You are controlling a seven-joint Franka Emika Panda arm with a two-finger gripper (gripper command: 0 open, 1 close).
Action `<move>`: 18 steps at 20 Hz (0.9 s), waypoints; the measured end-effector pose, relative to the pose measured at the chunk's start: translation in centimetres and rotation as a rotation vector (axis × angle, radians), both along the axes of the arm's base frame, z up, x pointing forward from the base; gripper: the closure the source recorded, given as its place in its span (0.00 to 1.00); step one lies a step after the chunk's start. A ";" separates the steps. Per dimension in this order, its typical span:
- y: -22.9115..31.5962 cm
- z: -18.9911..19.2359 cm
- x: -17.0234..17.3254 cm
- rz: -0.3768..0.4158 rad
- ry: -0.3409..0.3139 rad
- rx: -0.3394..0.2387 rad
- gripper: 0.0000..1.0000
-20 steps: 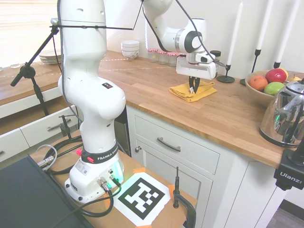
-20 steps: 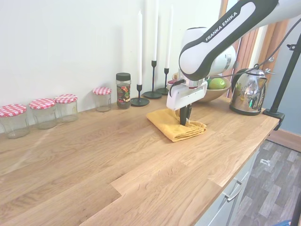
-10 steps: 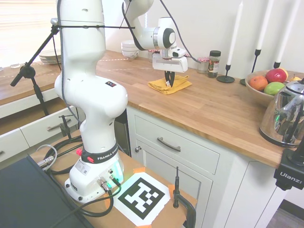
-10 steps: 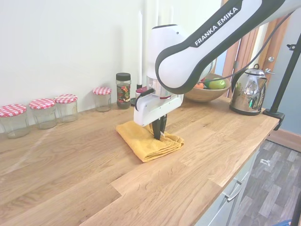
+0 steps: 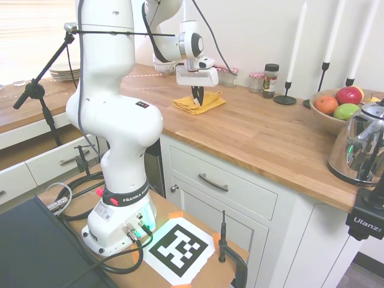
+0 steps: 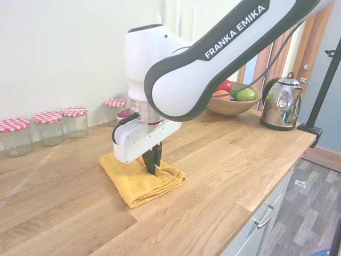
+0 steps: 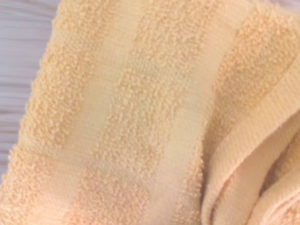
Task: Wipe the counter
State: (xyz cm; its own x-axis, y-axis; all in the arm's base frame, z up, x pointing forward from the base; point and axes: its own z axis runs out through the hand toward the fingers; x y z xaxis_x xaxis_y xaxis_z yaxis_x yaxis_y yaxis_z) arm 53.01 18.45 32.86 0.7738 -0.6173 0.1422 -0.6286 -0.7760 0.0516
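**Cloth pressed to the counter, mid-wipe**

The gripper (image 6: 151, 166) points straight down, its two fingers drawn together and pinching a fold of the yellow cloth (image 6: 139, 180). The cloth lies flat on the counter (image 6: 224, 160), folded into several layers. In the wrist view, the cloth (image 7: 140, 112) fills nearly the whole picture. Holding the cloth from above, with its underside against the wood, is judged to serve the wipe: the arm can drag the cloth along the surface while pressing down through it.

The counter (image 5: 264, 129) is the long wooden top over the white cabinets (image 5: 222, 186). The cloth (image 5: 198, 103) sits on its middle stretch, nearer the front edge than the wall.

Open room:
- Toward the jars (image 6: 50, 127), which stand along the wall, the wood in front of them is bare.
- Toward the fruit bowl (image 6: 233, 101) and kettle (image 6: 281, 102), a wide bare stretch lies between them and the cloth.
- The front edge is near. A stroke directed outward risks pushing the cloth over it.

Strokes running lengthwise along the planks appear to offer the most free travel. The jars, bowl and kettle bound the working area.
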 end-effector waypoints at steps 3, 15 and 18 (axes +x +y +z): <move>2.1 0.0 0.3 0.014 0.006 -0.007 1.00; 4.8 0.1 0.7 0.040 0.018 -0.024 0.00; 5.4 0.1 0.4 0.049 0.021 -0.024 0.00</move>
State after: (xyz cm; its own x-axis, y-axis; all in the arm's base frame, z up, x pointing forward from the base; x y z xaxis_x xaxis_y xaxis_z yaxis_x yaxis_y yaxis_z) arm 53.44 23.80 32.99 0.8061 -0.5748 0.1405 -0.5881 -0.8045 0.0834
